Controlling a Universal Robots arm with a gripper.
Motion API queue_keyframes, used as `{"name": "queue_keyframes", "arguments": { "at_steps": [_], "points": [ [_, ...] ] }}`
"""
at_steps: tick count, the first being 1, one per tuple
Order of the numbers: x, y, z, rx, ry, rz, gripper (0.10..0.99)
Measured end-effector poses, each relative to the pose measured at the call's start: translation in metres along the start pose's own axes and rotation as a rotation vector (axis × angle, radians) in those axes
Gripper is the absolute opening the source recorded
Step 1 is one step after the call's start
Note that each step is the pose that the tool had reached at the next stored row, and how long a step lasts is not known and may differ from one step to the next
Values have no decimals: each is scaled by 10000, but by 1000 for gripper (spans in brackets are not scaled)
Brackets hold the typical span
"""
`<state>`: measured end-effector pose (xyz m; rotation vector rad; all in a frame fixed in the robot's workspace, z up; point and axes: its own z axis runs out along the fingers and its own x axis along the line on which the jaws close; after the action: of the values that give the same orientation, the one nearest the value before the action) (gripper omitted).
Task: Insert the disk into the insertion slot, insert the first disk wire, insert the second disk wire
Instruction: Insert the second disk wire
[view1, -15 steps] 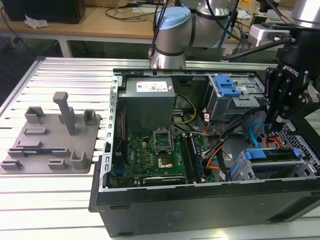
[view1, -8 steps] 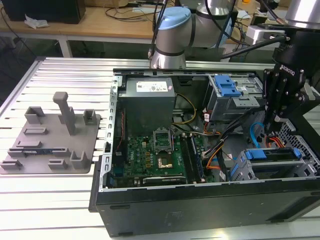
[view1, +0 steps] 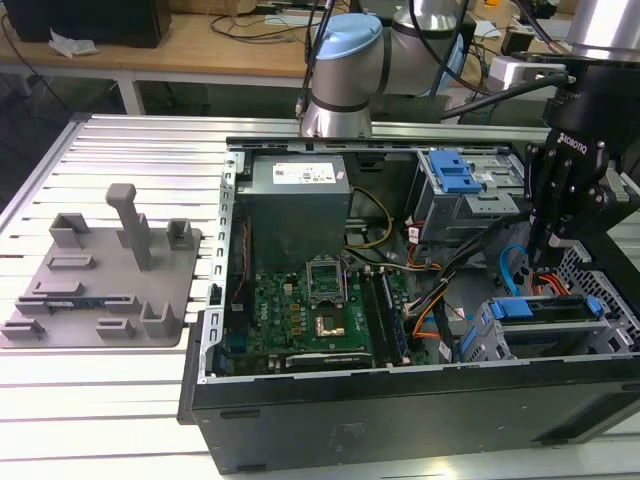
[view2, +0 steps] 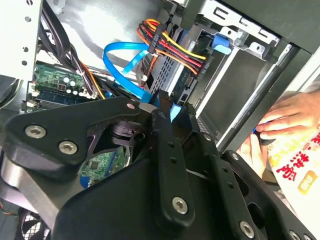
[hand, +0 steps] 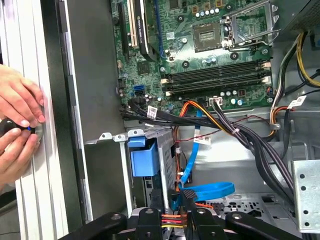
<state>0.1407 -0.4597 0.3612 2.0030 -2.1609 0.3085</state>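
Observation:
The disk (view1: 548, 312), in its blue frame, lies inside the insertion slot (view1: 488, 340), a grey perforated cage at the case's corner on the exterior view's right. My gripper (view1: 548, 258) hangs just above the slot's back end. In both wrist views the gripper (view2: 167, 104) (hand: 181, 196) is shut on the connector of a flat blue disk wire (hand: 210, 190), which loops away from the fingers. A bundle of red, yellow and black disk wire (view2: 175, 52) runs to the disk's rear edge by the slot (view2: 235, 35) (hand: 164, 146).
The taller grey bay with a blue latch (view1: 455, 178) stands behind the slot. The motherboard (view1: 310, 310) and loose cables fill the case's middle. A person's hands (hand: 17, 125) (view2: 280, 122) hold a small dark object just outside the case wall. A grey fixture plate (view1: 100, 280) lies at the exterior view's left.

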Motion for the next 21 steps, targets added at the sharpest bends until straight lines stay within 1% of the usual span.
{"name": "queue_keyframes", "arguments": {
  "at_steps": [10,11,12,13,17,18,19,20,21],
  "points": [
    [-6,1,0,0,9,2,294],
    [-6,0,0,1,10,3,275],
    [-6,1,1,0,10,5,208],
    [-6,1,1,-1,10,6,161],
    [-6,1,2,-2,9,7,161],
    [5,0,6,-3,-7,7,161],
    [44,-4,16,-6,-56,6,161],
    [93,-7,29,-11,-125,7,161],
    [122,-9,38,-16,-171,9,161]
  ]
}}
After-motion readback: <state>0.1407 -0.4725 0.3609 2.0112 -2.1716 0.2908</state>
